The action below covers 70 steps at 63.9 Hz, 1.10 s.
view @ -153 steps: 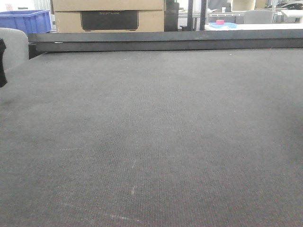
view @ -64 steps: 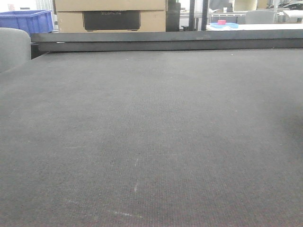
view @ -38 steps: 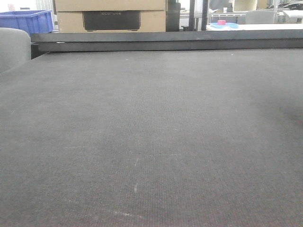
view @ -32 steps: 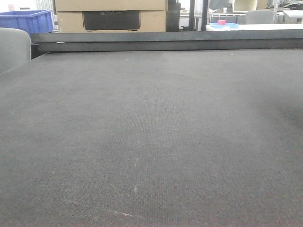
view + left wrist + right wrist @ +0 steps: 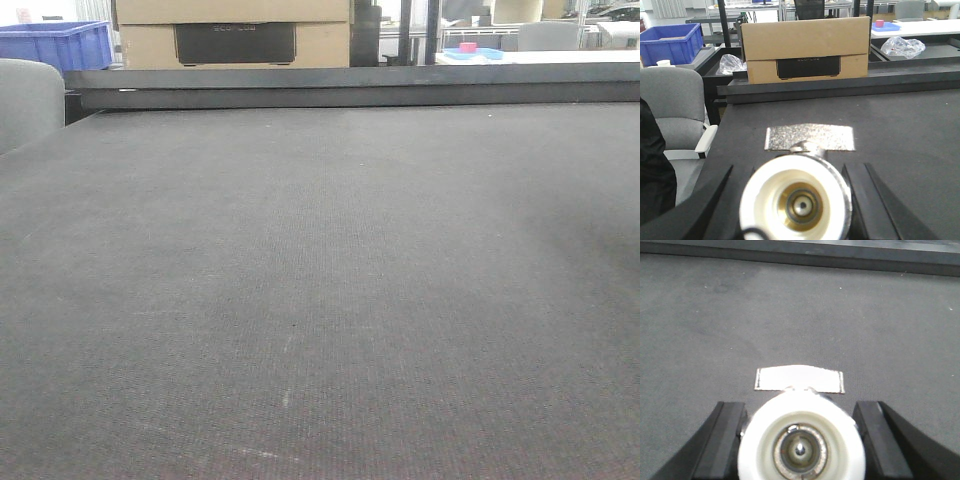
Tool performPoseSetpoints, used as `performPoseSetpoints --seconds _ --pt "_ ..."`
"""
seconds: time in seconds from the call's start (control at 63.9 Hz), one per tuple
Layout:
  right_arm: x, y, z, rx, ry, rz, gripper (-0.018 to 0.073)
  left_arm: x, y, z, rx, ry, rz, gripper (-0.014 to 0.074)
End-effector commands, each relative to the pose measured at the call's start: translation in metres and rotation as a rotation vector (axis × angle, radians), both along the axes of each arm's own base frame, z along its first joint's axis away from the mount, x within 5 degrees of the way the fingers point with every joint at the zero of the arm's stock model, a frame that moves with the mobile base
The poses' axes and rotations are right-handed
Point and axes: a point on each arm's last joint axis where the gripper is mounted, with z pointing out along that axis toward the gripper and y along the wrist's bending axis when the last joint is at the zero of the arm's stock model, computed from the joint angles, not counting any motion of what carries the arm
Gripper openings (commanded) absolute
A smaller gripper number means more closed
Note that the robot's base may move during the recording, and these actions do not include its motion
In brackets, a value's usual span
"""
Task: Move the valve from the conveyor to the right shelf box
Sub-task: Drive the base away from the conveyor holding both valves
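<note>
The front view shows only the bare dark conveyor (image 5: 320,280) and its far rail (image 5: 350,88); no valve or gripper appears there. In the left wrist view a valve (image 5: 795,202) with a white cap and brass bore faces the camera end-on. My left gripper (image 5: 792,170) is shut on it, above the belt (image 5: 900,130). In the right wrist view a second white-capped valve (image 5: 801,445) sits between the black fingers (image 5: 722,440) of my right gripper (image 5: 800,407), which press on both its sides. The right shelf box is out of view.
The flat handles of the two valves, one silvery and one white, show ahead of the grippers. Beyond the rail stand a cardboard box (image 5: 805,47), a blue bin (image 5: 670,45) and plastic bags (image 5: 902,47). A grey chair (image 5: 670,105) is at the left.
A dark shape at the front view's left edge 2.4 s ago is gone, and that view has shifted slightly. Nothing differs over the last second.
</note>
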Motion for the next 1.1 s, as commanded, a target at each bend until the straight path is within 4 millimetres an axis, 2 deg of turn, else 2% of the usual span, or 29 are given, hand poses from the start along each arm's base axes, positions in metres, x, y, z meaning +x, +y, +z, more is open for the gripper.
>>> performPoseSetpoints --seconds 0.0,1.081 --pt "-0.0026 -0.0008 0.0131 0.005 -0.092 -0.008 -0.0154 -0.0023 -0.0006 0.0085 -0.014 -0.075 -0.003 -0.0111" --pt "-0.002 -0.001 0.0149 0.008 -0.113 -0.012 -0.0154 -0.0023 -0.0004 0.0085 -0.014 -0.075 -0.001 -0.0111"
